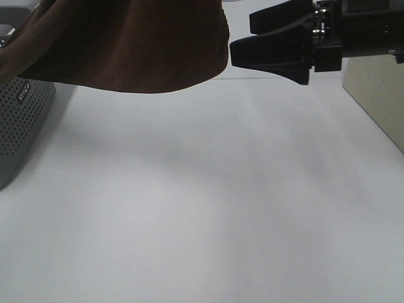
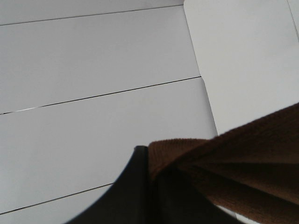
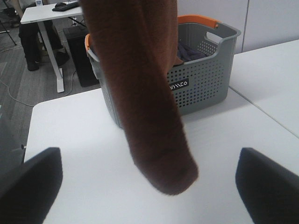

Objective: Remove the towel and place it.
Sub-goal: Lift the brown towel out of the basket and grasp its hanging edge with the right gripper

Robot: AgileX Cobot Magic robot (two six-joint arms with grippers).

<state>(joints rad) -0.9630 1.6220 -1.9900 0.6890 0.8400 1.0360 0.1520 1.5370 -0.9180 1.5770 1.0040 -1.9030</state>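
The dark brown towel (image 1: 126, 44) hangs in the air over the white table (image 1: 202, 208), its lower edge free and its left part trailing toward the grey basket (image 1: 19, 120). In the left wrist view my left gripper (image 2: 149, 168) is shut on a bunched fold of the towel (image 2: 252, 158); this gripper is out of the high view. My right gripper (image 1: 242, 38) is open, level with the towel's right edge and just beside it. In the right wrist view the towel (image 3: 140, 93) hangs ahead of the wide-apart fingertips (image 3: 37, 182), in front of the basket (image 3: 205, 79).
The basket has orange handles and holds dark cloth (image 3: 189, 51). A beige block (image 1: 379, 101) stands at the table's right edge. Beyond the table's far edge are a desk and someone's legs (image 3: 32, 42).
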